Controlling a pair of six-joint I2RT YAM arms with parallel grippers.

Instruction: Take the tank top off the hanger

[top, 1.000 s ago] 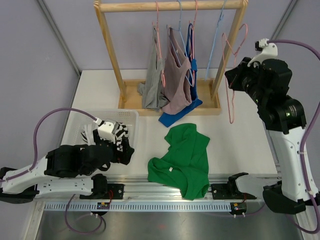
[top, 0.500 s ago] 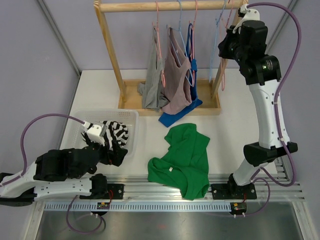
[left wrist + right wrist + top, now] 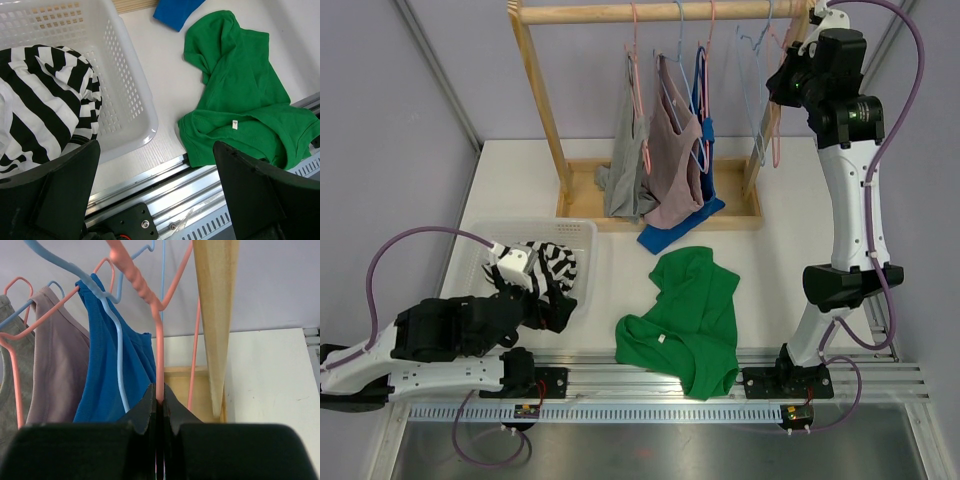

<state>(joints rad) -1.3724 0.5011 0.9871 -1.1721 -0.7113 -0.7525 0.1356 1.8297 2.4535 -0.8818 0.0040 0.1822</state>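
Tank top (image 3: pixel 690 315) flat, right gripper (image 3: pixel 159 402) high, pinching hanger (image 3: pixel 159 355)

Right tool (image 3: pixel 158 395) raised the pink hanger (image 3: pixel 135 280) to the rail (image 3: pixel 590 13).

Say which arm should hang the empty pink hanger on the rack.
Right: the right hand is shut on the pink hanger, up beside the rack; the left hand sits open, low by the basket.

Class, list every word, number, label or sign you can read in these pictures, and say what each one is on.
No text here can be read.
White tag on the green top: too small to read.
No other label, number or sign shows.
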